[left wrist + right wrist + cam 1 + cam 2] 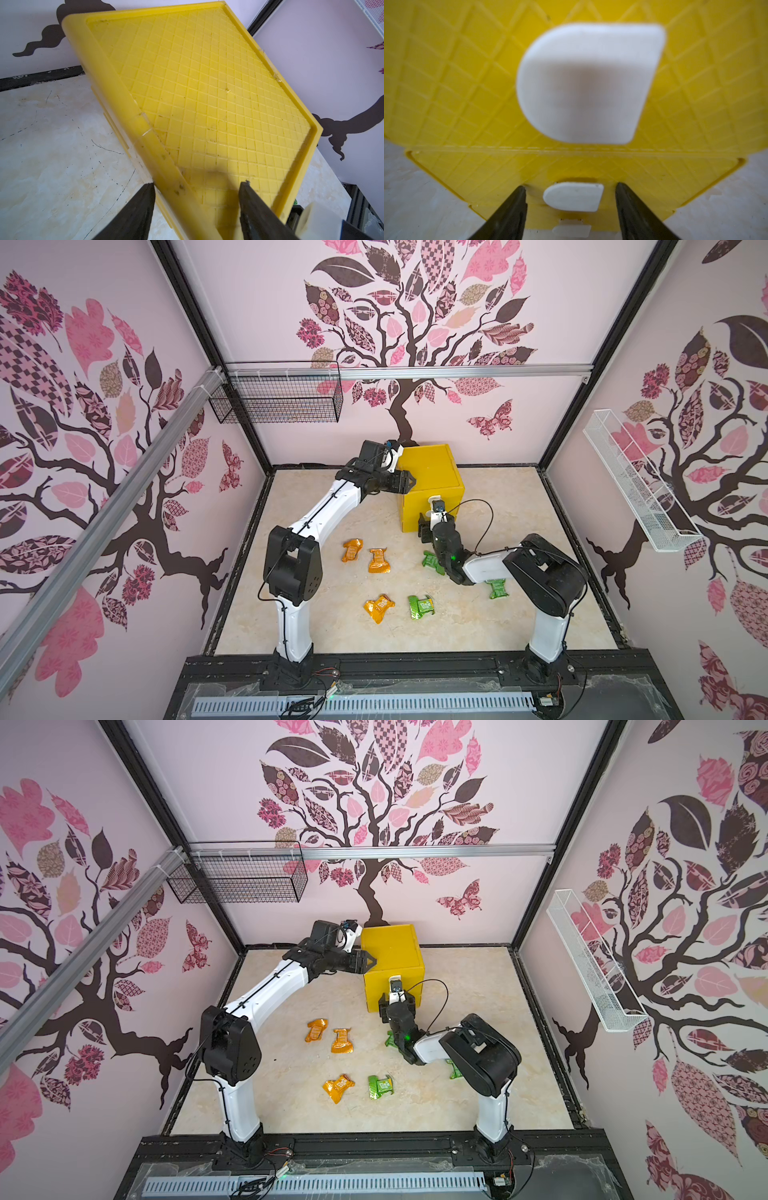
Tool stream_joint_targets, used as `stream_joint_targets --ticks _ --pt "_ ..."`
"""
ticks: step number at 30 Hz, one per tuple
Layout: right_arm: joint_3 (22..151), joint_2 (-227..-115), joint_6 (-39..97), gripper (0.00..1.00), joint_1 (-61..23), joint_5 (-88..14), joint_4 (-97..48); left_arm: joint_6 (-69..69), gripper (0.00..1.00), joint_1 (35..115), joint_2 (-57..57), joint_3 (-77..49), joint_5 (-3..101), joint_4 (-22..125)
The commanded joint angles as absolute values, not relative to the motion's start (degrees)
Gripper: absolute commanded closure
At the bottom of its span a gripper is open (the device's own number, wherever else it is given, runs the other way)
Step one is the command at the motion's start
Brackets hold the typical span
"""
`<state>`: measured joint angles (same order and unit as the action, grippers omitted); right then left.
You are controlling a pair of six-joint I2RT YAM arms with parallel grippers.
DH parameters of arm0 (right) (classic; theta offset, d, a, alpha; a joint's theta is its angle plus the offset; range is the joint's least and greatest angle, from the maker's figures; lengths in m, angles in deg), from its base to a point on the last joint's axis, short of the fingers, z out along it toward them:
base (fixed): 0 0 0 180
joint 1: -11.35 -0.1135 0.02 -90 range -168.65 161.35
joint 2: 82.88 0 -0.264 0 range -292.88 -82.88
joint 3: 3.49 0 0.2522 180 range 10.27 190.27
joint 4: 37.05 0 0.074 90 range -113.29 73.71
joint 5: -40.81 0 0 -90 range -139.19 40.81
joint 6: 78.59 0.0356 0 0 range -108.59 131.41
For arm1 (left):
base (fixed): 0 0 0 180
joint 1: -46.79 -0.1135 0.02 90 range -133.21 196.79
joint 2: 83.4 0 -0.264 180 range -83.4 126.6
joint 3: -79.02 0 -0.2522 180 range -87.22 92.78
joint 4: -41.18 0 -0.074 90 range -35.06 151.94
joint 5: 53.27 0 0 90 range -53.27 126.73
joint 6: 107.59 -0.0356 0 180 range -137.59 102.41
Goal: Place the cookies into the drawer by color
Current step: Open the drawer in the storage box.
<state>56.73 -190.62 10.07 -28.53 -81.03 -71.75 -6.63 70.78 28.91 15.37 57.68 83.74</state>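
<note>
The yellow drawer (432, 470) (395, 948) stands at the back middle with all its fronts shut. My left gripper (409, 482) (198, 184) is open and straddles the chest's top left edge (124, 99). My right gripper (434, 523) (570, 187) is open at the chest's front. Its fingers flank the middle white handle (574, 196) without touching it, and the top handle (589, 83) looms blurred. Orange cookies (352, 550) (379, 561) (379, 607) lie on the floor at left. Green cookies (422, 606) (432, 562) (497, 588) lie at right, two partly under the right arm.
A black wire basket (278, 400) hangs on the back wall at left. A white wire basket (636, 485) hangs on the right wall. Walls close in the marble floor (332, 639) on three sides.
</note>
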Motion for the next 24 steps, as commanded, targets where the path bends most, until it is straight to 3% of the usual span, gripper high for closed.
stream_joint_targets --ticks 1,16,24 --pt "59.14 -193.03 8.51 0.33 -28.07 -80.81 -76.24 -7.26 0.32 71.3 30.92 14.38 57.55 90.21" --pt "57.23 -191.92 8.07 0.66 -27.63 -78.81 -78.01 -7.48 0.32 71.28 31.05 14.34 57.47 90.29" --pt "54.99 -189.59 8.89 0.69 -27.67 -78.47 -77.87 -7.75 0.32 71.31 30.61 13.98 57.3 90.28"
